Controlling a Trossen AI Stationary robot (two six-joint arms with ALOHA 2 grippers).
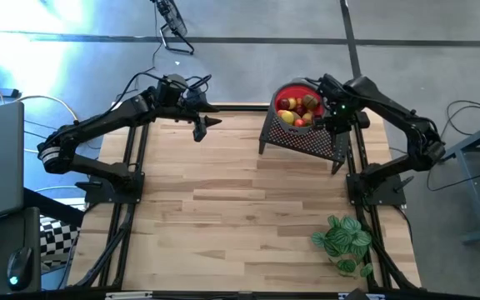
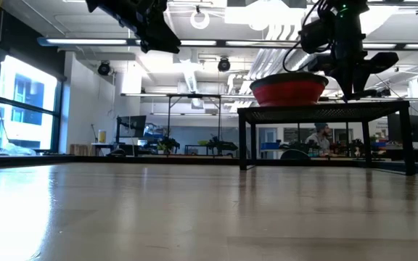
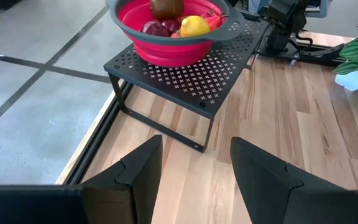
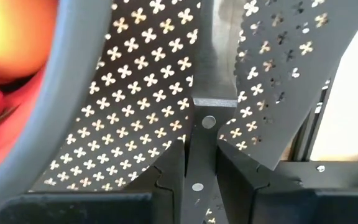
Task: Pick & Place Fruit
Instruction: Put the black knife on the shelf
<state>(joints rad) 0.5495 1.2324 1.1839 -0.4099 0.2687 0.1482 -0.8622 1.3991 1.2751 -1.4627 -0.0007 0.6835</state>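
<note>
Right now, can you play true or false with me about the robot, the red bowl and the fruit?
1. The fruit is inside the red bowl. True.
2. The red bowl sits straight on the wooden table. False: it sits on a black perforated stand that is raised on legs.
3. The left gripper is holding a fruit. False: its fingers are apart and empty, hovering over the table away from the bowl.
4. The right gripper is close beside the bowl, over the stand. True.
5. A green leafy plant sits near the table's corner on the right arm's side. True.
</note>
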